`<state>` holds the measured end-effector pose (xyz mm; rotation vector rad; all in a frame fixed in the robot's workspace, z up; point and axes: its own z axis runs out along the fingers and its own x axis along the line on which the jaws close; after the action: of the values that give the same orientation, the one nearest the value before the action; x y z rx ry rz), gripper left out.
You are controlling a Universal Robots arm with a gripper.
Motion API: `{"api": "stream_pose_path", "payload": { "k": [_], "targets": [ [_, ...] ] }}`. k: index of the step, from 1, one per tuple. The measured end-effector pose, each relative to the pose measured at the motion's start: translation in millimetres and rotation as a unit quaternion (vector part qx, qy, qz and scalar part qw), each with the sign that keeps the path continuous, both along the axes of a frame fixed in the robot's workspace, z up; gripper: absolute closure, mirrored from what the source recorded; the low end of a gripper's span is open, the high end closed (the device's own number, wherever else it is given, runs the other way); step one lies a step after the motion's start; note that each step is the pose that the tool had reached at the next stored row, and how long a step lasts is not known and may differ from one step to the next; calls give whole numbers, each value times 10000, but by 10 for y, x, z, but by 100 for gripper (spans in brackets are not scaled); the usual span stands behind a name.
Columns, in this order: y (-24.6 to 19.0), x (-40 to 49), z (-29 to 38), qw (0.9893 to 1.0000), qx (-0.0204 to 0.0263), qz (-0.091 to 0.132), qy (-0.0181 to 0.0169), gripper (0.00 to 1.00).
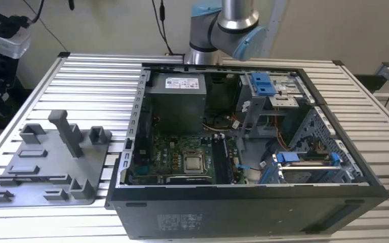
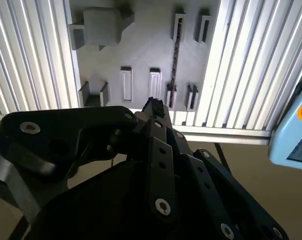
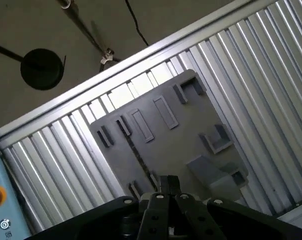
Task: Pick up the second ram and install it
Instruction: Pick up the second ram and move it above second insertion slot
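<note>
The second ram (image 2: 176,55) stands on its long edge in the grey tray (image 2: 141,45), a thin dark strip running between small upright guides at either end; in the first wrist view the same ram (image 3: 136,150) crosses the tray (image 3: 191,125) the same way. The gripper (image 3: 169,183) hangs above the tray, well apart from the ram and touching nothing; its black fingertips are drawn together with only a hairline seam between them, and they grasp nothing (in the second wrist view the linkages narrow to a single point at the gripper (image 2: 154,106)). The tray rests on a slatted aluminium table (image 1: 93,86); in the exterior view the tray (image 1: 52,162) lies just beside an open computer case (image 1: 248,215), on the exterior view's left of it. Inside the case the motherboard (image 1: 181,157) lies flat, with a grey power supply (image 1: 178,101) toward the far wall; whether any stick sits in the board's memory slots cannot be told. The arm (image 1: 225,20) rises behind the case; a pale blue box (image 2: 291,130) with a red button shows beyond the table's edge.
</note>
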<state>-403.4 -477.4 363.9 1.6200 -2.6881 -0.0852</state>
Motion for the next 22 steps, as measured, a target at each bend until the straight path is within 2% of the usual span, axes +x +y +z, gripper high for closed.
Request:
{"api": "stream_pose_path", "payload": {
  "k": [3,6,10,14,16,18,22],
  "targets": [
    [0,0,-3,9996,0,272,0,89],
    [0,0,-9,9985,0,551,-1,89],
    [0,0,-23,9960,-1,898,-13,89],
    [0,-1,-46,9934,4,1150,-50,89],
    [-1,-3,-55,9923,24,1238,-79,89],
    [0,-3,-59,9915,37,1295,-88,89],
    [-1,-3,-60,9914,38,1305,-89,89]
  ]
}}
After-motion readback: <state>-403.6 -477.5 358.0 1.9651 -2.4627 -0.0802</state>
